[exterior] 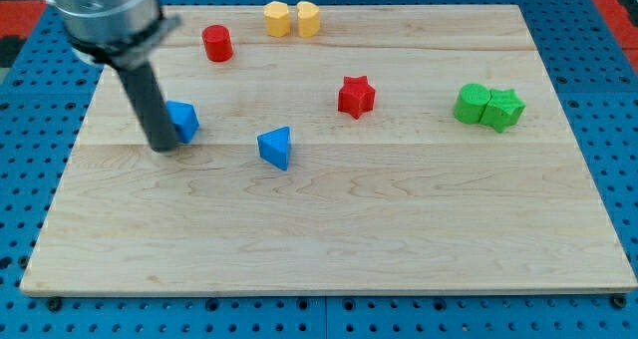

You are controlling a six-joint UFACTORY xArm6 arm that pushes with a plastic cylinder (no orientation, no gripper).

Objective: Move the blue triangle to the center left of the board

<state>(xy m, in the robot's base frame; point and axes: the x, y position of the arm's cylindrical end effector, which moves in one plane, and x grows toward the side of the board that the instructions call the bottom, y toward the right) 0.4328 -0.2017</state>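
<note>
A blue triangle [275, 147] lies a little left of the board's middle. A second blue block [183, 119] lies further to the view's left. My tip [162, 148] rests on the board right against the left side of that second blue block, which the rod partly hides. The tip is well left of the blue triangle.
A red cylinder [217, 43] stands at the top left. Two yellow blocks [277, 19] [308, 19] sit side by side at the top edge. A red star [356, 96] is near the middle. Two green blocks [473, 104] [503, 110] touch at the right. The wooden board [329, 239] lies on a blue pegboard.
</note>
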